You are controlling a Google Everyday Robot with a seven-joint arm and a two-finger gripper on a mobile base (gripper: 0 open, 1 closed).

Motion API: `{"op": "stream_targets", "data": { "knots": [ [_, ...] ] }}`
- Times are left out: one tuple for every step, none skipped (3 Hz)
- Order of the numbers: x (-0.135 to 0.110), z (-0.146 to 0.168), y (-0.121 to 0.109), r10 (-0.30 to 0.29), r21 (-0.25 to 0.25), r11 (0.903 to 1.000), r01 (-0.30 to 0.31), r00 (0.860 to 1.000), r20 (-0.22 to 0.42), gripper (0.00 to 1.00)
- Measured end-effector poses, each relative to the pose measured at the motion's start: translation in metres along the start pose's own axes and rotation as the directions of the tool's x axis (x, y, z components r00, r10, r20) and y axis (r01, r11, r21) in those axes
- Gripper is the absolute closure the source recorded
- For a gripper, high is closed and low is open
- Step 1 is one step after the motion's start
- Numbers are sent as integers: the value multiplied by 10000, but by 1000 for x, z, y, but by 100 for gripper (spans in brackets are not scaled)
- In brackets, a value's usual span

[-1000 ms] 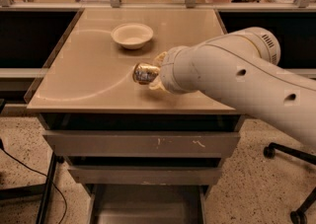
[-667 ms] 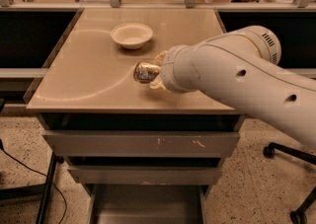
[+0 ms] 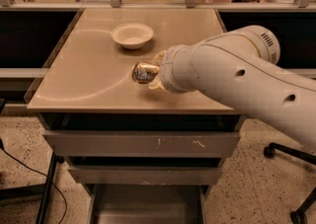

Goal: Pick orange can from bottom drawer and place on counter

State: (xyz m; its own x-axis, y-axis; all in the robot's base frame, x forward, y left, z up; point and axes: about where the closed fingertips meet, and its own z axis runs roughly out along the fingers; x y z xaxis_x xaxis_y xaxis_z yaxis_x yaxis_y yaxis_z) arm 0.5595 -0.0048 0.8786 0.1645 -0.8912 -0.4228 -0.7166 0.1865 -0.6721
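In the camera view, my fingers (image 3: 159, 58) sit over the middle of the desk (image 3: 84, 77), about halfway between its left and right edges and a little nearer the front edge than the back. They are opening around the orange can (image 3: 144, 72), with one tan finger showing above it and one below. The can lies on its side between my fingers, its shiny end turned toward the left edge of the desk. There is a dark shadow on the surface just under it, but I cannot tell whether the can touches the desk or hangs just above it.

My white arm (image 3: 237, 80) reaches in from the right and crosses the desk's front right corner, hiding that part of the top. A white bowl (image 3: 132, 35) stands upright near the back edge, just behind the can and apart from it. A pale curved arc mark (image 3: 106, 87) sweeps across the left half of the top toward the front edge.

Below the front edge are two wider grey drawers (image 3: 140, 144), one above the other, both with scratched fronts. Under them the bottom drawer (image 3: 148, 208) is pulled out toward the camera, its flat grey floor showing. A dark cable (image 3: 29, 172) trails over the speckled floor at the left, and a chair base (image 3: 296, 188) stands at the right.
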Motion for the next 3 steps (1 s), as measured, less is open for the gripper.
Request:
{"op": "stream_targets", "data": {
  "knots": [
    [0, 0, 0, 0, 0, 10000, 0, 10000, 0, 13],
    [0, 0, 0, -1, 0, 10000, 1, 10000, 0, 0],
    [0, 0, 0, -1, 1, 10000, 1, 10000, 0, 0]
  ]
}}
